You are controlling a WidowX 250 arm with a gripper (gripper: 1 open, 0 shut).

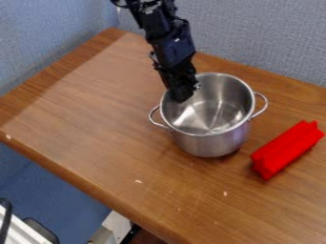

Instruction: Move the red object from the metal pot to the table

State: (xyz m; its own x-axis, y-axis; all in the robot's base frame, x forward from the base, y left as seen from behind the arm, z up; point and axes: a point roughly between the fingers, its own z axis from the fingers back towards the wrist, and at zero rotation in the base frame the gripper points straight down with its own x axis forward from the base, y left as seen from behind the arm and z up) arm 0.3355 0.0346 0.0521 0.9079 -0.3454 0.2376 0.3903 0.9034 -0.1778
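- My claw sits at the far-left rim of the metal pot, pointing steeply down, jaws pinched together. Whether they are nipping the rim itself or just pressing against it, I cannot tell.
- To do this step well, I judge I should let go of the rim gently and lift straight up, so the pot neither tips nor skids across the table.
- The pot looks empty inside; I see only bare steel.
- The red object lies on the table just right of the pot, apart from it, so the task looks done as things lie.
- No brand, label or writing is readable on anything.
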